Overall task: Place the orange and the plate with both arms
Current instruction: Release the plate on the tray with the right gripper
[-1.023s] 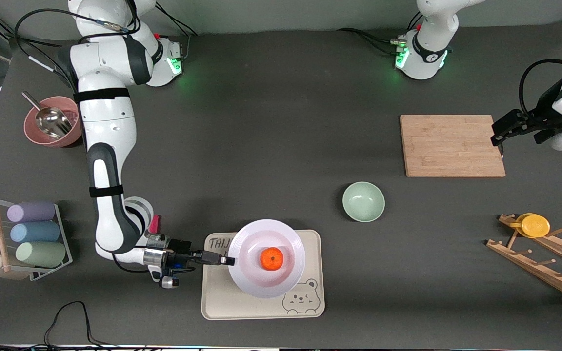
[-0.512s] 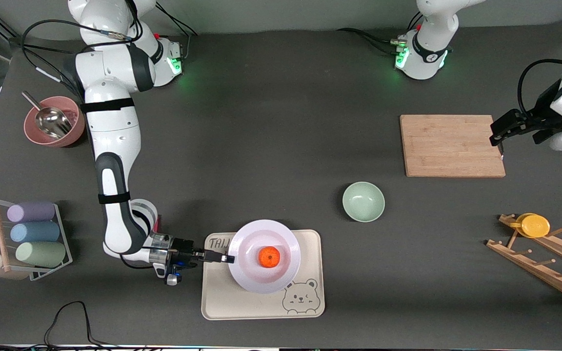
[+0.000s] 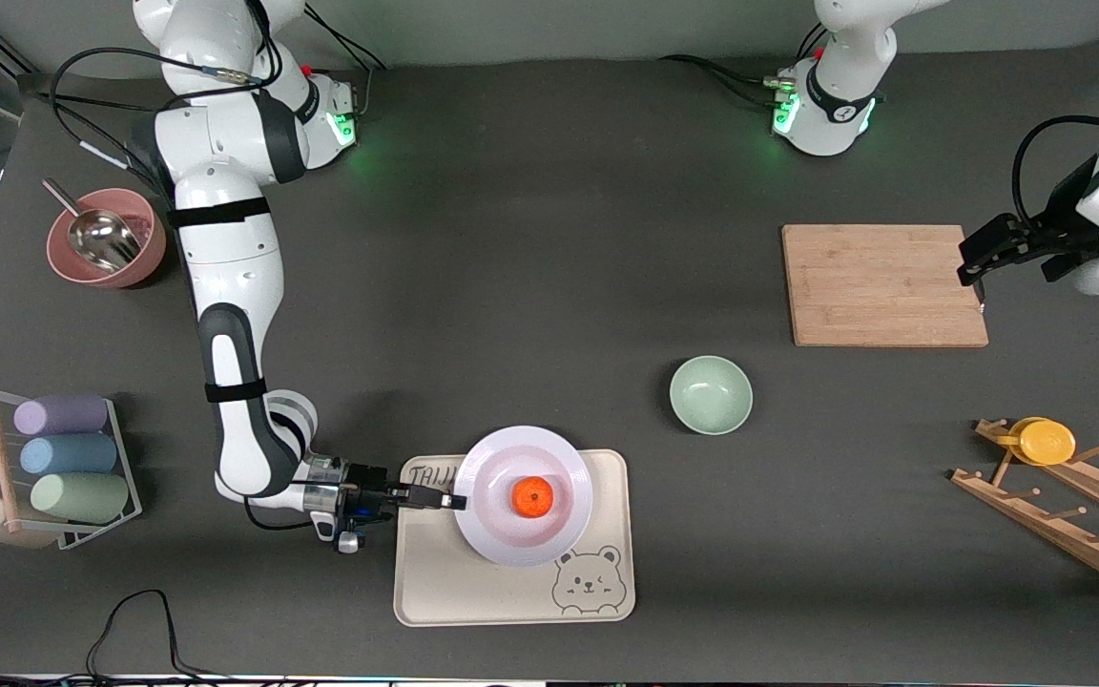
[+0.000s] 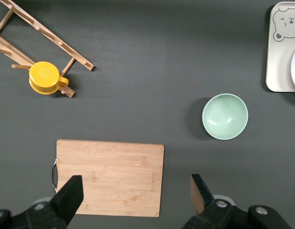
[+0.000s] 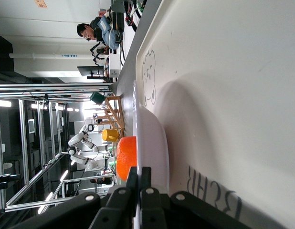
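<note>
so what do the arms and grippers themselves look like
Both are white jointed arms with dark grey joints; the right arm wears black bands and trails black cables. Bases glow green. The right gripper is slim, black, behind a silver wrist; the left gripper has dark, wedge-shaped fingers.

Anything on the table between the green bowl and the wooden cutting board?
Nothing: front view shows bare dark tabletop between the pale green bowl and the rectangular wooden cutting board.

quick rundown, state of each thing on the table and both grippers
plate: on the tray, rim pinched
orange: on the plate
right gripper: shut on plate rim
left gripper: open, over the cutting board, waiting
green bowl: upright, empty
yellow cup: on the wooden rack
</note>
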### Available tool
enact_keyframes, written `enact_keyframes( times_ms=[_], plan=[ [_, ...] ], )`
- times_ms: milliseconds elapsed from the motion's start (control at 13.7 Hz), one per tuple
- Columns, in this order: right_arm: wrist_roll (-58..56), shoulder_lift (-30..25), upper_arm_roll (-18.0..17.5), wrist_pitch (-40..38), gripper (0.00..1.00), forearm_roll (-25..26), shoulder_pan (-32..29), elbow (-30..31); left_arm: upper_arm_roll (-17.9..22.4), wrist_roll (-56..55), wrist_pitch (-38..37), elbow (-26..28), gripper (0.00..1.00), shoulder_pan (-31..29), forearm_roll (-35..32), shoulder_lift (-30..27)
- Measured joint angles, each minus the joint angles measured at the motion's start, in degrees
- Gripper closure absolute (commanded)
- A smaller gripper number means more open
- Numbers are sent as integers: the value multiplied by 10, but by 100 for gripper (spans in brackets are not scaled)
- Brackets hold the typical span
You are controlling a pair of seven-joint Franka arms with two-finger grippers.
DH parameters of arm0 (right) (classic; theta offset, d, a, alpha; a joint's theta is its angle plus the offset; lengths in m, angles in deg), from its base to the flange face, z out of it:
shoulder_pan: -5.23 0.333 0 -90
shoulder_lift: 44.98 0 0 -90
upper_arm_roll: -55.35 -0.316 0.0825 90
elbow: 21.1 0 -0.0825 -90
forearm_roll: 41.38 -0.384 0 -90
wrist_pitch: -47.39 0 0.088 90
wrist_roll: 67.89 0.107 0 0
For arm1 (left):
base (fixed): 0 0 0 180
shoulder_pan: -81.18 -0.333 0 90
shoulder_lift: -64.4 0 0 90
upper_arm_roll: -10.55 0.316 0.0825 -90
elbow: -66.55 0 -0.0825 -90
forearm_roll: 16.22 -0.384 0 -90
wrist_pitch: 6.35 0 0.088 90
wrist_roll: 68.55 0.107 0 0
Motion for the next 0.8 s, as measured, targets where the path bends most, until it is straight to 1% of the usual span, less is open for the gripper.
enact_keyframes(
  times_ms=[73,146,292,438,512,804],
  plan=[
    [-2,1,-2,0,100,0,0,0,0,0,0,0,0,0,0,0],
    [-3,1,-2,0,75,0,0,0,0,0,0,0,0,0,0,0],
    [-3,1,-3,0,58,0,0,0,0,0,0,0,0,0,0,0],
    [-3,1,-4,0,53,0,0,0,0,0,0,0,0,0,1,0],
    [-3,1,-4,0,47,0,0,-1,0,0,0,0,0,0,1,0],
    [-3,1,-6,1,47,0,0,-3,0,0,0,0,0,0,1,0]
  ],
)
